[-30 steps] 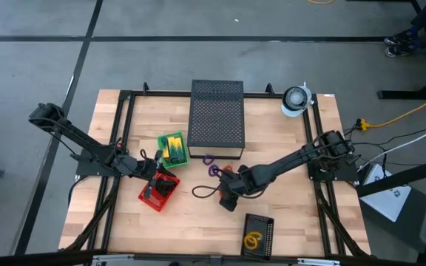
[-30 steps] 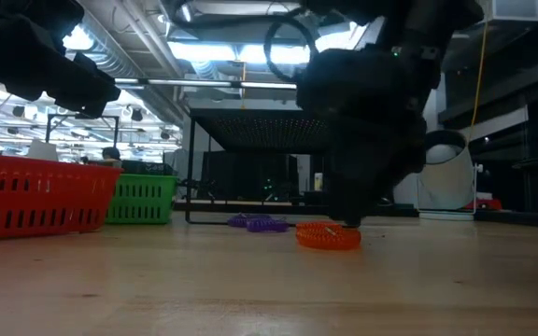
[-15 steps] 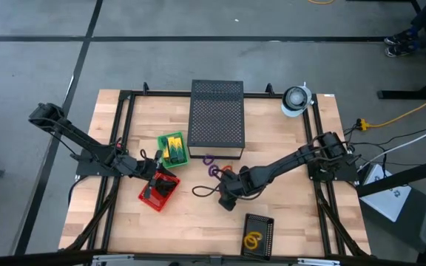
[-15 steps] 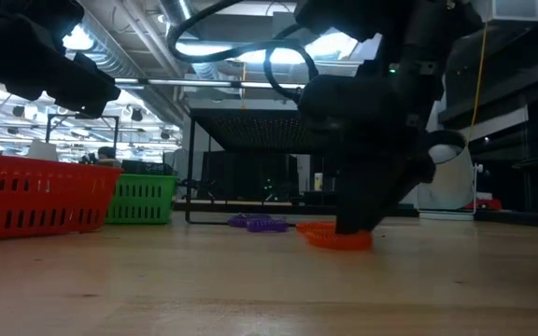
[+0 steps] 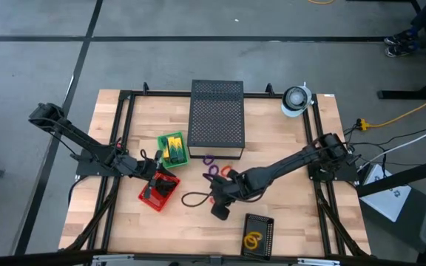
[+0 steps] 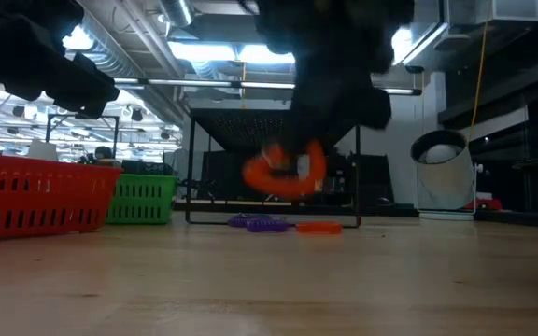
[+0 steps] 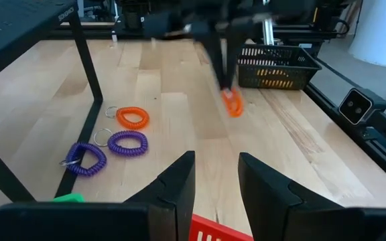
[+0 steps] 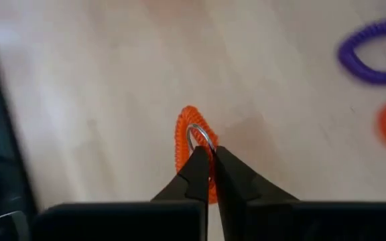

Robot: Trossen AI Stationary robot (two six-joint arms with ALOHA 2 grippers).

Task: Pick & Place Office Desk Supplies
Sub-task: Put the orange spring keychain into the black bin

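Note:
My right gripper [image 5: 219, 205] is near the table's middle front, shut on an orange coil ring [image 8: 190, 144] that hangs above the wood [image 6: 284, 174]. Another orange ring [image 7: 133, 118] and two purple rings [image 7: 127, 142] [image 7: 84, 158] lie flat on the table by the black perforated box [image 5: 217, 118]. My left gripper [image 7: 216, 179] hovers open over the red basket [image 5: 159, 191], with nothing between its fingers. A green basket [image 5: 173, 149] holds yellow-and-green crayon boxes. My right gripper pinches the orange ring's small metal loop [image 8: 200, 138] between its two fingertips [image 8: 197, 163]. The fingers come from above, pointing down. The ring hangs below them, lifted clear of the table.
A small black basket [image 5: 258, 233] with a yellow ring stands at the front right. A white round object [image 5: 296, 99] sits at the back right corner. A black frame [image 5: 124, 133] borders the table. Bare wood lies at the front left and the right.
My right gripper has shut on the orange ring that lay on the table and lifted it clear, going up and toward the table's near left. The other rings have stayed where they were.

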